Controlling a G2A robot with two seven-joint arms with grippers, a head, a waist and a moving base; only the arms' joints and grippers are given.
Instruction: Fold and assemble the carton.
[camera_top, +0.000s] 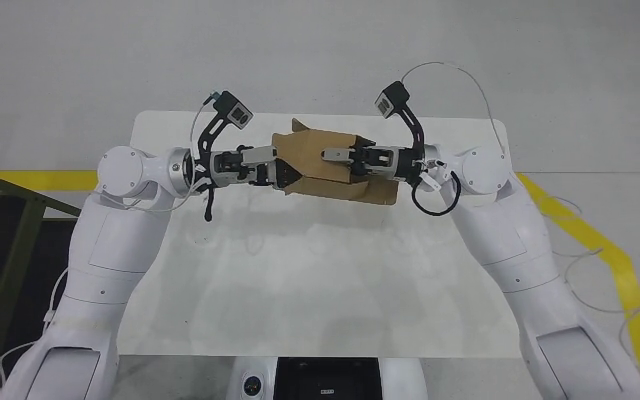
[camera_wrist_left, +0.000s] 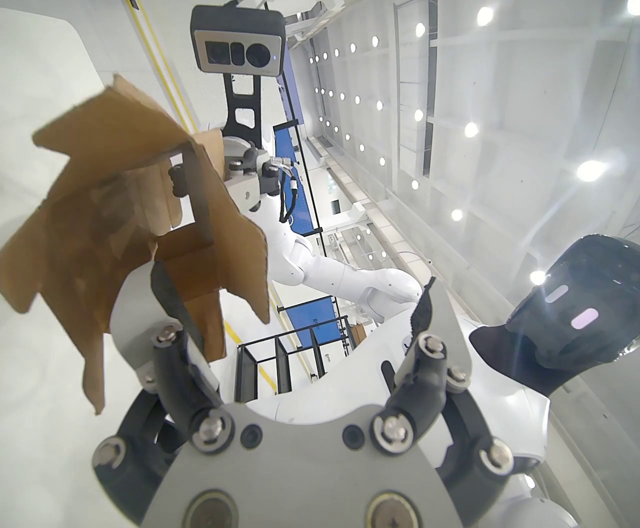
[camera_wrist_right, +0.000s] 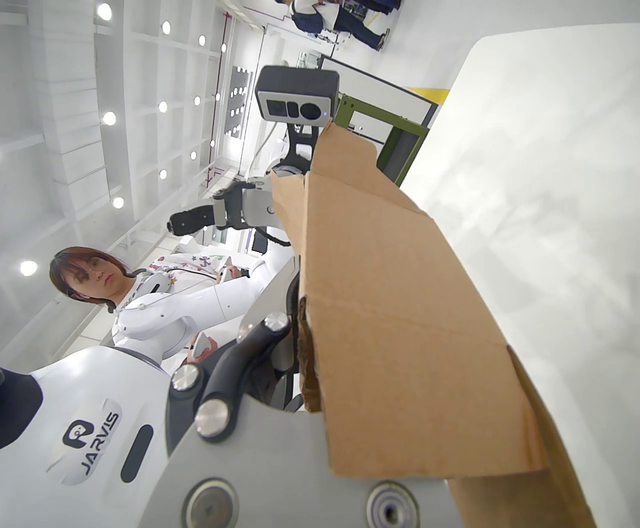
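Cardboard carton (camera_top: 330, 165) sits in the upper centre of the top view, held above the white table (camera_top: 300, 290). The left gripper (camera_top: 283, 172) is at its left end and the right gripper (camera_top: 345, 156) lies over its top from the right.

From the left wrist, the left gripper (camera_wrist_left: 295, 280) is spread wide and clasps nothing, with one finger (camera_wrist_left: 167, 295) against a loose flap of the carton (camera_wrist_left: 100, 225).

From the right wrist, the right gripper's visible finger (camera_wrist_right: 303, 325) presses on a wall of the carton (camera_wrist_right: 400, 325), clamping it.
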